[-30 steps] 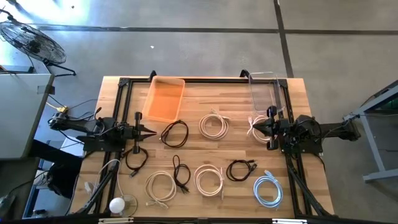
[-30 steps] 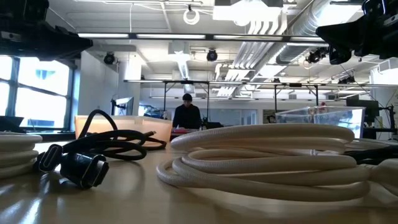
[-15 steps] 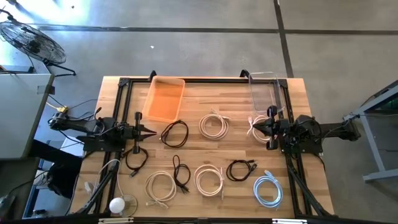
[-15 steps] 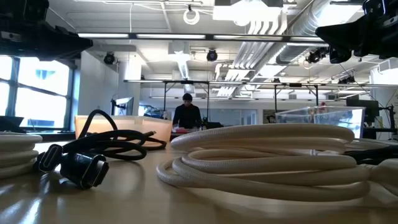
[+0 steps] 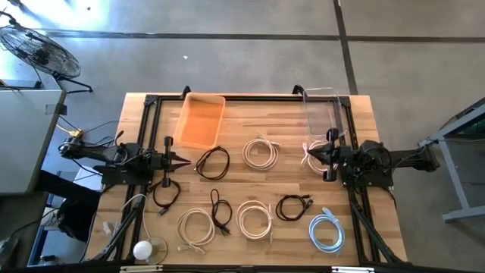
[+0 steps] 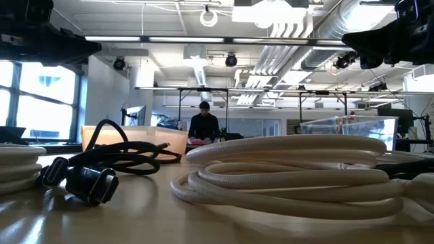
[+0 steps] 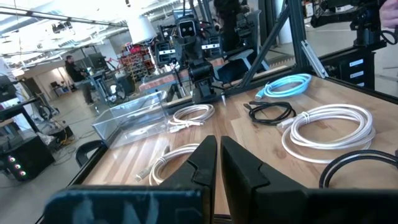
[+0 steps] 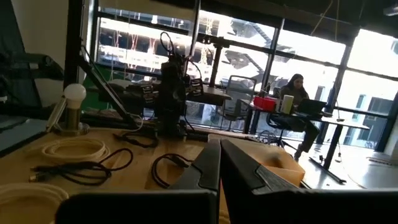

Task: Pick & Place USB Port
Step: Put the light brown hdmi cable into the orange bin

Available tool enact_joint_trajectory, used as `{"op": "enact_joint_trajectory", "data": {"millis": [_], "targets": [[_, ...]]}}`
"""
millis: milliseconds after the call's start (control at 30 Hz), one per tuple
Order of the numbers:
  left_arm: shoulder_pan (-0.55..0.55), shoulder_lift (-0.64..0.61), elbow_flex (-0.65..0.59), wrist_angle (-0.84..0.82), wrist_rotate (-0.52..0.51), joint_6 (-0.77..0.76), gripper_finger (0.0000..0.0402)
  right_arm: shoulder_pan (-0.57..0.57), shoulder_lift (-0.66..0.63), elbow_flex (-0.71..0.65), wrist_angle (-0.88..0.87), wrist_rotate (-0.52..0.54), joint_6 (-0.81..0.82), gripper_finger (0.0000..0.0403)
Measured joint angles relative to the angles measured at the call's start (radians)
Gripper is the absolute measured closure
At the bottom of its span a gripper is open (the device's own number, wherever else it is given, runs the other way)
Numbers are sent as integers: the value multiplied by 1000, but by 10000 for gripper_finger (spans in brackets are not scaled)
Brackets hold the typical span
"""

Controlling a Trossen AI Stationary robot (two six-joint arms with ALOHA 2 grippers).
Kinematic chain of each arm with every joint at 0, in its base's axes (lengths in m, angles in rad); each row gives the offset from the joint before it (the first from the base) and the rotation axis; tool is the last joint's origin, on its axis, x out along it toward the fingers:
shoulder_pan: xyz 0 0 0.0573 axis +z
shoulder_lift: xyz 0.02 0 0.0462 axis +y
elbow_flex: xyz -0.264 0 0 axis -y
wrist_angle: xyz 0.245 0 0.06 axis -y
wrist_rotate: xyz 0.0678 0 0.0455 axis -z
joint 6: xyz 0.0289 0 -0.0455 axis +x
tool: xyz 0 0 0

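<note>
Several coiled cables lie flat on the wooden table (image 5: pixel 356 106): black ones (image 5: pixel 212 161) (image 5: pixel 293 206), white ones (image 5: pixel 261 153) (image 5: pixel 255 218) (image 5: pixel 195 227) and a light blue one (image 5: pixel 327 231). Which of them carries the USB port I cannot tell. My left gripper (image 5: pixel 188 160) (image 7: pixel 219 140) is shut and level above the table's left side, pointing at the black coil. My right gripper (image 5: pixel 308 152) (image 8: pixel 220 143) is shut above the right side, over a white coil (image 5: pixel 314 157). Neither holds anything.
An orange bin (image 5: pixel 200 121) stands at the far left of the table and a clear bin (image 5: pixel 322 112) at the far right. A white globe lamp (image 5: pixel 142 249) sits at the near left corner. A person sits at a desk (image 8: pixel 295 93) in the room beyond.
My right gripper has rolled slightly about the line it points along, staying in place and shut. The cables have not moved.
</note>
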Motion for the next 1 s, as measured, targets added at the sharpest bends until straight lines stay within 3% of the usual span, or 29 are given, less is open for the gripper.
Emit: {"op": "enact_joint_trajectory", "data": {"millis": [333,500,667,1000], "targets": [[0,0,0,0,0,0,383,0,43,28,56,-41,-127,403],[0,0,0,0,-1,6,383,0,116,127,41,-40,-18,403],[0,0,0,0,-4,55,383,0,286,294,-54,-34,-44,403],[0,0,0,-2,18,42,383,0,748,749,-473,222,-126,403]]}}
